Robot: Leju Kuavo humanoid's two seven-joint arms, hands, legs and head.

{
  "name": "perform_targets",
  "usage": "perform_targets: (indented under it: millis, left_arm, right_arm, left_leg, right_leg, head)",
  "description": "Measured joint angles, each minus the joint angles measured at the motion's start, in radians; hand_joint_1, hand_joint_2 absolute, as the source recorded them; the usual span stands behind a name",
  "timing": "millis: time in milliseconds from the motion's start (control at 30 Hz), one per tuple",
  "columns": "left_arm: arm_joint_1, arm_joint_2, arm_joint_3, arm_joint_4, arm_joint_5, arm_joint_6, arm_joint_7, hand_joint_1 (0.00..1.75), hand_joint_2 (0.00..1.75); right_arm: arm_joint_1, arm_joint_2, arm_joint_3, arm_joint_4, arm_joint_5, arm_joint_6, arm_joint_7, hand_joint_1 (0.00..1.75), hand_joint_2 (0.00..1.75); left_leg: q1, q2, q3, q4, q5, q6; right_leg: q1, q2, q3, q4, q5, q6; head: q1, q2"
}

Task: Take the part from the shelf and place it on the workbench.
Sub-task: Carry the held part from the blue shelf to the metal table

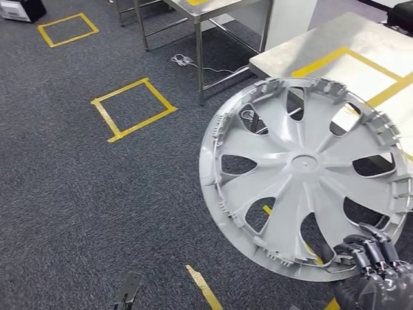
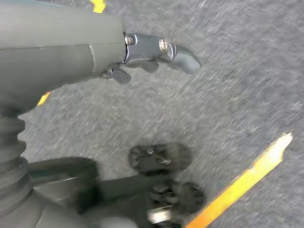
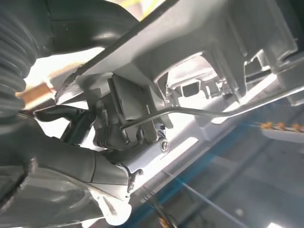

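The part is a large grey plastic wheel cover (image 1: 304, 171), seen in the head view tilted, its ribbed inner side facing me. My right hand (image 1: 372, 261) grips its lower rim at the bottom right. In the right wrist view the cover's clips and wire ring (image 3: 186, 95) sit close against that hand (image 3: 75, 161). The cover hangs in front of the near corner of the white workbench (image 1: 341, 39), which carries yellow tape lines. My left hand (image 2: 143, 54) hangs over the carpet with its fingers straight and holds nothing.
Dark grey carpet (image 1: 73, 194) with yellow tape squares (image 1: 133, 108) covers the floor on the left. A metal-legged table (image 1: 199, 39) stands at the back, a white cable (image 1: 182, 60) lying beside its leg. A dark case (image 1: 402, 16) sits at the workbench's far right.
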Motion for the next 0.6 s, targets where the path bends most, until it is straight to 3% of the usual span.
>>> perform_targets:
  millis: [67,133,167,200,267,333,367,433,500,567,600]
  left_arm:
    - [-0.012,-0.002,0.001,-0.001,-0.002,-0.002,0.001,0.0,1.75]
    - [-0.014,-0.002,0.001,-0.002,-0.002,-0.002,0.003,0.0,1.75]
    - [-0.014,-0.001,0.001,-0.002,-0.002,-0.002,0.003,0.0,1.75]
    - [-0.014,-0.001,0.002,-0.002,-0.002,-0.002,0.004,0.0,1.75]
    - [-0.014,0.0,0.003,-0.002,0.001,-0.003,0.004,0.0,1.75]
    - [-0.012,0.004,0.005,-0.002,0.004,-0.005,0.004,0.0,1.75]
    - [-0.011,0.007,0.006,-0.002,0.006,-0.008,0.004,0.0,1.75]
    - [-0.011,0.011,0.009,-0.002,0.007,-0.015,0.004,0.0,1.75]
    - [-0.01,0.015,0.013,-0.002,0.006,-0.02,-0.001,0.0,1.75]
    - [-0.006,0.02,0.015,-0.002,0.004,-0.022,-0.008,0.0,1.75]
    - [-0.001,0.022,0.016,-0.002,0.004,-0.023,-0.01,0.0,1.75]
  right_arm:
    - [-0.006,0.001,0.001,0.0,-0.002,0.0,-0.002,1.75,1.75]
    - [-0.008,0.002,0.002,0.0,-0.002,0.0,-0.001,1.75,1.75]
    - [-0.006,0.002,0.002,0.0,-0.002,0.0,-0.001,1.75,1.75]
    - [-0.004,0.002,0.002,0.0,-0.002,0.0,-0.002,1.75,1.75]
    - [-0.002,0.002,0.002,0.0,-0.002,0.0,0.0,1.75,1.75]
    - [-0.002,0.002,0.002,0.0,-0.004,0.0,0.001,1.75,1.75]
    - [0.0,0.003,0.002,0.0,-0.006,0.0,0.002,1.75,1.75]
    - [0.005,0.004,0.001,-0.001,-0.01,0.0,0.0,1.75,1.75]
    - [0.01,0.008,0.0,-0.003,-0.013,0.0,-0.003,1.75,1.75]
    - [0.012,0.015,-0.002,-0.005,-0.016,0.0,-0.006,1.75,1.75]
    - [0.013,0.018,-0.003,-0.005,-0.018,0.0,-0.009,1.75,1.75]
  left_leg:
    - [0.001,0.03,0.002,-0.009,0.005,0.004]
    - [0.001,0.063,0.002,-0.008,0.003,0.003]
    - [0.002,0.078,0.003,-0.008,0.001,0.001]
    - [0.003,0.093,0.004,-0.006,-0.002,-0.002]
    - [0.004,0.116,0.007,0.0,-0.01,-0.014]
    - [0.0,0.133,0.01,0.012,-0.02,-0.028]
    - [-0.002,0.141,0.01,0.016,-0.022,-0.033]
    - [-0.001,0.156,0.014,0.019,-0.026,-0.042]
    - [0.005,0.124,0.007,0.048,-0.054,-0.051]
    - [0.008,0.068,-0.037,0.154,-0.116,-0.055]
    - [0.008,0.054,-0.069,0.225,-0.146,-0.055]
  right_leg:
    - [0.0,-0.065,-0.052,0.11,-0.064,0.01]
    - [-0.006,-0.088,-0.104,0.223,-0.108,0.021]
    - [-0.01,-0.093,-0.108,0.235,-0.105,0.027]
    - [-0.014,-0.1,-0.091,0.208,-0.083,0.032]
    - [-0.019,-0.144,-0.013,0.074,-0.025,0.041]
    - [-0.017,-0.178,0.044,-0.021,0.001,0.031]
    - [-0.014,-0.18,0.051,-0.032,0.0,0.022]
    - [-0.013,-0.155,0.048,-0.028,0.002,0.002]
    - [-0.015,-0.133,0.046,-0.029,0.005,-0.012]
    - [-0.015,-0.109,0.046,-0.03,0.007,-0.022]
    - [-0.014,-0.095,0.046,-0.03,0.008,-0.026]
  head:
    - [0.006,0.0]
    - [0.007,0.0]
    - [0.007,0.0]
    - [0.007,0.0]
    - [0.007,0.0]
    - [0.007,0.0]
    - [0.006,0.0]
    - [0.003,0.0]
    - [0.0,0.0]
    - [-0.004,0.0]
    - [-0.005,0.0]
